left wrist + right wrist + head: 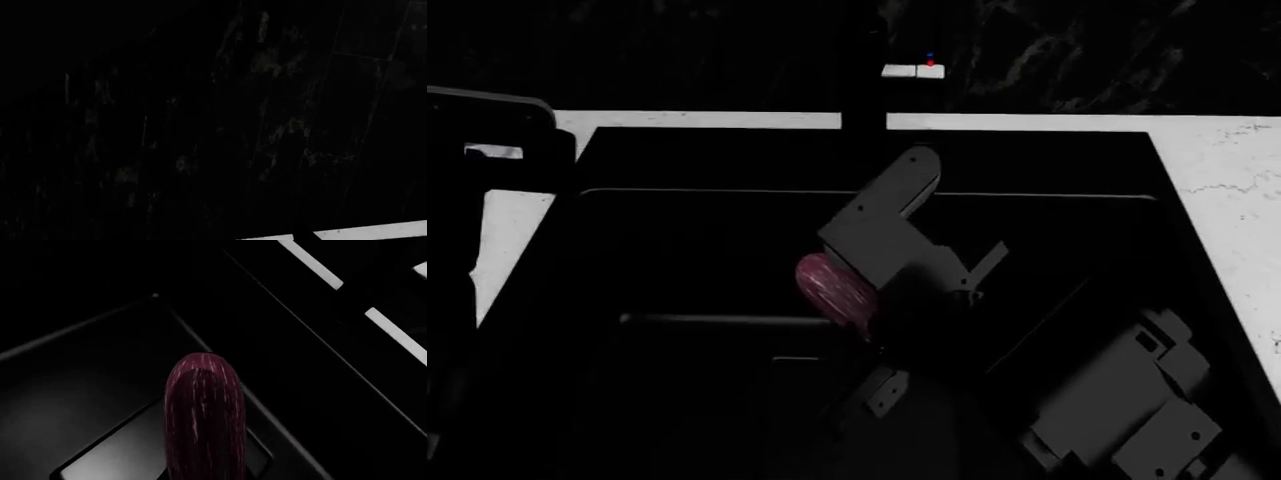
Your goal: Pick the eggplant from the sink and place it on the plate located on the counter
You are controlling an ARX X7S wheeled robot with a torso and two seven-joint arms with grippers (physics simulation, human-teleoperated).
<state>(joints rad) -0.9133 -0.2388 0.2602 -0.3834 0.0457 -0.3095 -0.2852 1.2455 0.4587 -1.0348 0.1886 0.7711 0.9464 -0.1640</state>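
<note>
A: Item one, the eggplant [834, 288]. Location?

B: Over the sink [694, 260], dark purple, projecting from the right gripper [868, 300]. In the right wrist view it runs straight out from the camera, the basin floor below it. It looks held and lifted, though the fingers themselves are hidden.

A: Grip state, right?

B: Judged closed on the eggplant; contact points not visible.

A: Left gripper?

B: A dark shape at the left edge of the head view. Its wrist camera shows only dark surface and a pale strip.

A: The plate?

B: Not in any view. The counter [1228, 180] shows white marble to the right of the basin.

A: Handling note for the step in hand?

B: Raise it clear of the sink's rim before travelling sideways, keep the grip steady since the skin looks glossy, and find the plate before lowering.
</note>
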